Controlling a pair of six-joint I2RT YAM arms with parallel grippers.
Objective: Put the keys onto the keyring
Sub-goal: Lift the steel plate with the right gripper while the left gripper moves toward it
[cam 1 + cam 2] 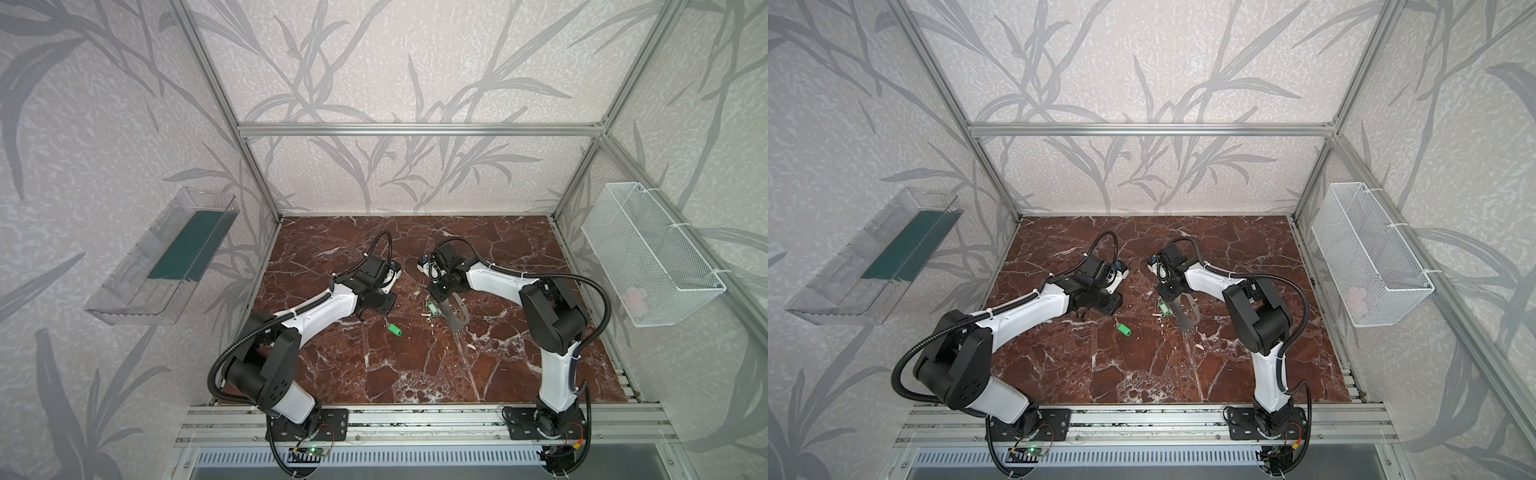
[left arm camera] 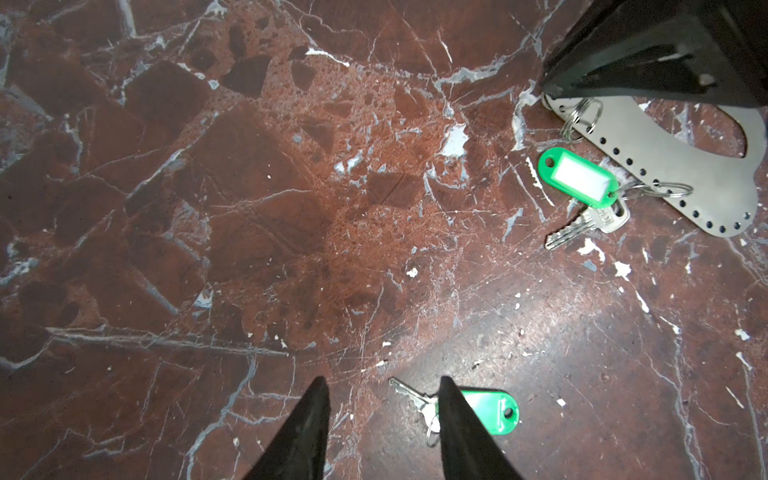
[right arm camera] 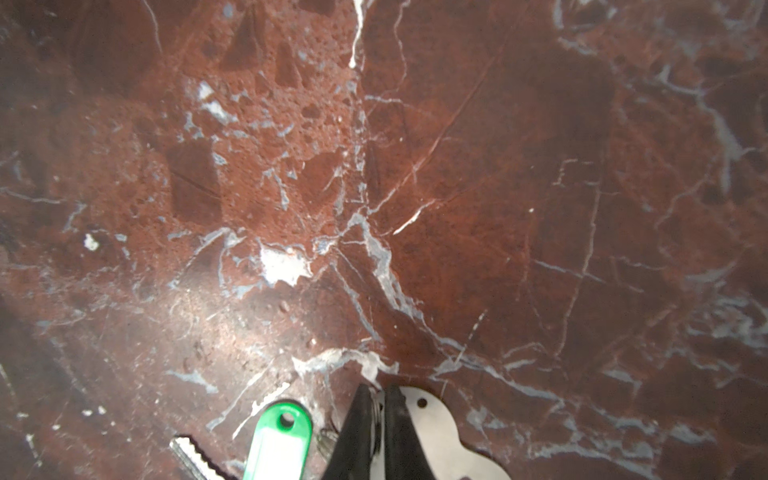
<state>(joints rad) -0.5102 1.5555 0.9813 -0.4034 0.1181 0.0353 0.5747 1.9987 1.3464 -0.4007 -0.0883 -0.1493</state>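
Observation:
Two keys with bright-green tags lie on the red marble table. One key lies alone, partly behind a finger of my left gripper, which hovers open just over it with nothing between its fingers. The other key lies beside the keyring, a flat grey metal plate; the key's wire loop rests over the plate's holed edge. My right gripper is pinched on the plate's narrow end, where a small split ring sits.
A clear plastic bin hangs on the left wall and a white wire basket on the right wall. Aluminium frame posts stand at the table's corners. A metal rail with both arm bases runs along the front edge.

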